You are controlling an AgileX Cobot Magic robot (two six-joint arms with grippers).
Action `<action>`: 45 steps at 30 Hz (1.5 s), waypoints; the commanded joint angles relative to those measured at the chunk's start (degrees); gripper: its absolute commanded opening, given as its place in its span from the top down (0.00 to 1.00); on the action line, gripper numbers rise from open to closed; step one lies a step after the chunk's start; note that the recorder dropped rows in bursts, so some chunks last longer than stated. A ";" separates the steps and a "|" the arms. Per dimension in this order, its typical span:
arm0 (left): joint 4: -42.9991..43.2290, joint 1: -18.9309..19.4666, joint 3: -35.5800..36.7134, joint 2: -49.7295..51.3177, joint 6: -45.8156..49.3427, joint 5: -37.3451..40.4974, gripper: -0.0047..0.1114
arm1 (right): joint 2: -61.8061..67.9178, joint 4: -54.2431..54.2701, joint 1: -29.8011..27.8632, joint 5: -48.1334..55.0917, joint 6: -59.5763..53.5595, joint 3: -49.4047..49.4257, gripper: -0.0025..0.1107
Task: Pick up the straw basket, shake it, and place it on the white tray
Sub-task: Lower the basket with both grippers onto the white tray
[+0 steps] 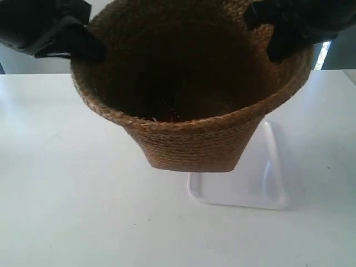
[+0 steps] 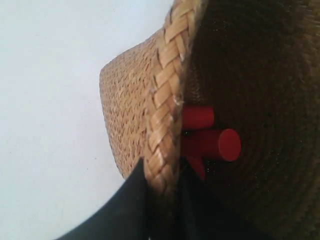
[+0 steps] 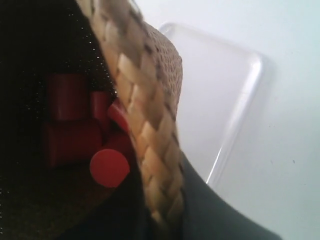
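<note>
My left gripper (image 2: 161,169) is clamped on the straw basket (image 2: 125,100): one dark finger (image 2: 127,205) lies against the outer weave, the other sits inside, and the braided rim is pinched between them. My right gripper (image 3: 159,197) grips the rim on the opposite side the same way, with one finger (image 3: 205,207) outside and one in the dark interior.

In the exterior view, the arm at the exterior view's left (image 1: 78,41) and the arm at the exterior view's right (image 1: 283,41) each bite the rim from above. The basket (image 1: 189,144) is between them, tipped so that its mouth faces that camera.

Past my fingers, deep in the basket, lie several red cylinders (image 2: 210,144) — short pegs heaped together at the bottom (image 3: 75,130), some showing round end faces.

Below and beyond the basket's wall on my right gripper's side lies the white tray (image 3: 220,90). From the exterior view the basket's narrow base covers one end of the tray (image 1: 261,178) and reaches out past the tray's edge — the base looks raised off it, though I cannot tell for certain.

Under everything is the plain white table (image 1: 67,194).
</note>
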 commanded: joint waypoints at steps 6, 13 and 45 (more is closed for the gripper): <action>1.66 -8.40 -6.60 9.81 -5.62 -3.40 0.96 | 2.30 -2.27 -3.86 -0.17 -3.57 -4.47 0.98; 2.24 -9.25 -11.81 15.28 -5.62 -2.57 0.96 | 5.03 -2.95 -8.03 -0.17 -3.95 -4.24 0.98; 3.99 -9.28 -14.48 23.24 -5.62 -2.90 0.96 | 13.55 -5.33 -11.58 -0.17 -4.77 -3.89 0.98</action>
